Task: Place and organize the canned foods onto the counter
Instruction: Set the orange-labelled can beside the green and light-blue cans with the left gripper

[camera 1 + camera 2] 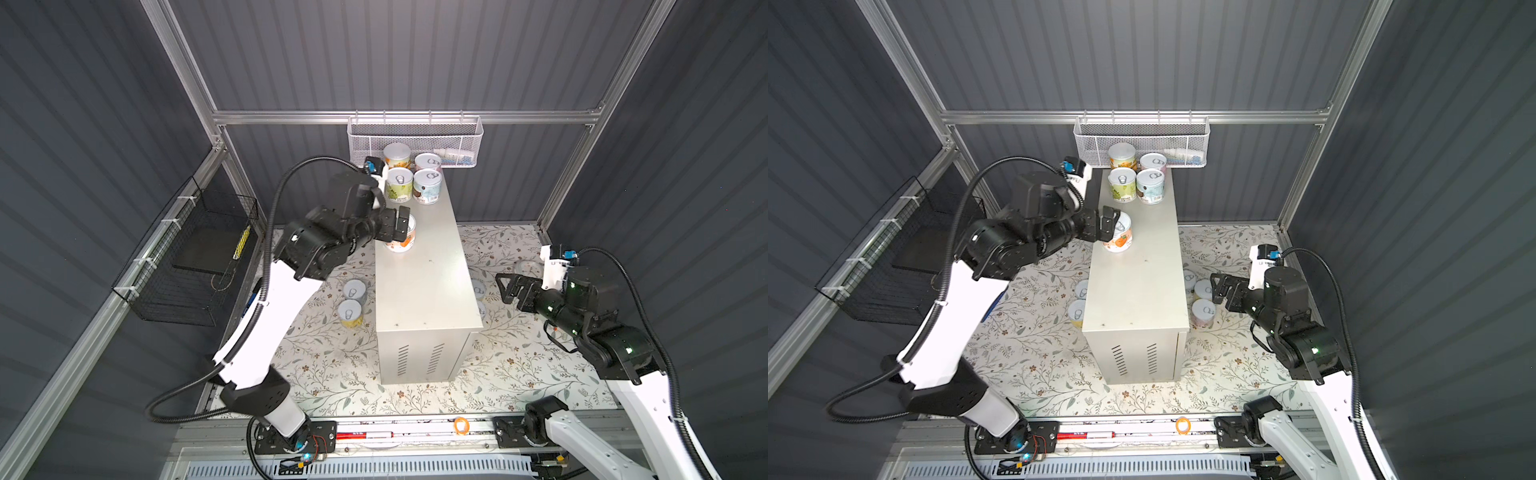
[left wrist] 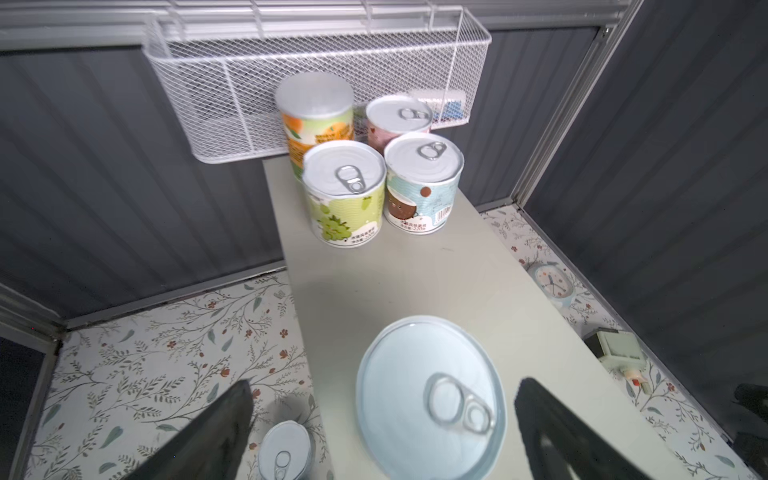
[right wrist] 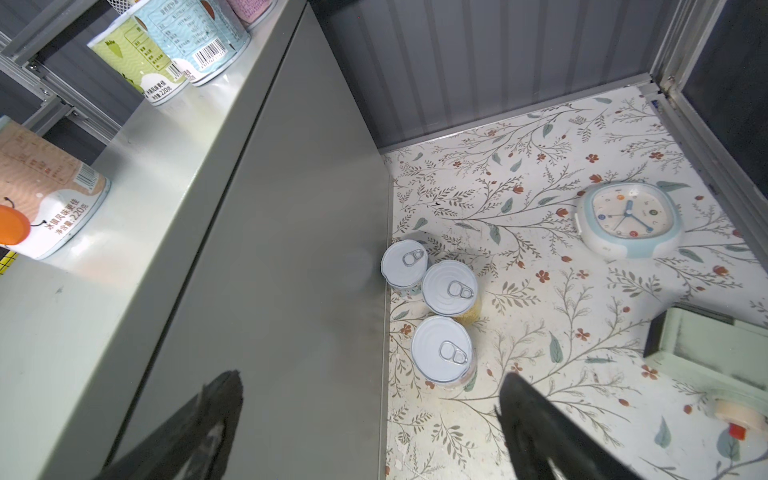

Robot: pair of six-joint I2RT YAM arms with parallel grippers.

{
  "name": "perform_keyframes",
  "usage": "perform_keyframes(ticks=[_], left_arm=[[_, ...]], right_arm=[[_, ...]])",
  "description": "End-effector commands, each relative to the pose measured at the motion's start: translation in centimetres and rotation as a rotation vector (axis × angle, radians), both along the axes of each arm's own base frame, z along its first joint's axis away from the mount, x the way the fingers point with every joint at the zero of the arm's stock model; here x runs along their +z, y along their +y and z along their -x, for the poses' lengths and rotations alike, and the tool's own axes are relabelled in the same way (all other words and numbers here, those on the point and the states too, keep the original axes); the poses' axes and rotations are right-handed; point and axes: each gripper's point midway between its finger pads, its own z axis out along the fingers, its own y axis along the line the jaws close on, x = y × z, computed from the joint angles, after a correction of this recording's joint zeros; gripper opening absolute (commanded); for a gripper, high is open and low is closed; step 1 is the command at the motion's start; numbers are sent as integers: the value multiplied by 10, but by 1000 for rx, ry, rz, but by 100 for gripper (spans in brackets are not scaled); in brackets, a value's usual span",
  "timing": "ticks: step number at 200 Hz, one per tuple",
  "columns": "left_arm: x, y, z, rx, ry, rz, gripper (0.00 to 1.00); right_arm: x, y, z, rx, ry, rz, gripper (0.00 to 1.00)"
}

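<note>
Straddling the orange-label can [image 1: 1119, 239] on the desk [image 1: 1136, 282], near the centre of a top view, the left tool [image 2: 384, 384] gapes, fingers [image 2: 216, 424] clear; right tool [image 3: 372, 379] spread wide, empty.

Three pull-tab tins [image 3: 449, 287] cluster on the floral surface [image 3: 540, 124] beside the beige counter [image 3: 266, 232], frame centre. A clock [image 3: 629, 220] lies right. An orange-label tin [image 3: 45, 195] stands far left. The right gripper [image 3: 372, 380] gapes empty below.

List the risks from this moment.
1. The orange-label can stands near the left edge of the counter, inside the open left pincer; a brush on retreat could tip it off.
2. The three floor cans crowd together beside the counter; the open right pincer may topple neighbours.
</note>
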Motion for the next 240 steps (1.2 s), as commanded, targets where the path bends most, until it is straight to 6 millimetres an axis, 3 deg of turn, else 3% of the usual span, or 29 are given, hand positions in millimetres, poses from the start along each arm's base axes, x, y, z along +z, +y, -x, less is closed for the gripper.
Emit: perform_keyframes(ticks=[1, 43, 58, 75, 136, 240], left_arm=[[16, 20, 10, 47, -49, 53, 95], [-15, 28, 34, 21, 50, 58, 77], [-29, 27, 38, 8, 79, 61, 67], [-43, 21, 43, -30, 95, 74, 63], [-79, -1, 40, -87, 161, 98, 68], [-86, -25, 13, -80, 146, 103, 71]], right_arm=[[9, -3, 3, -12, -8, -6, 97], [4, -3, 0, -17, 13, 5, 97], [2, -3, -2, -21, 16, 6, 97], [-1, -3, -3, -25, 22, 5, 97], [-9, -3, -6, -28, 41, 15, 97], [-25, -3, -9, -25, 60, 35, 97]])
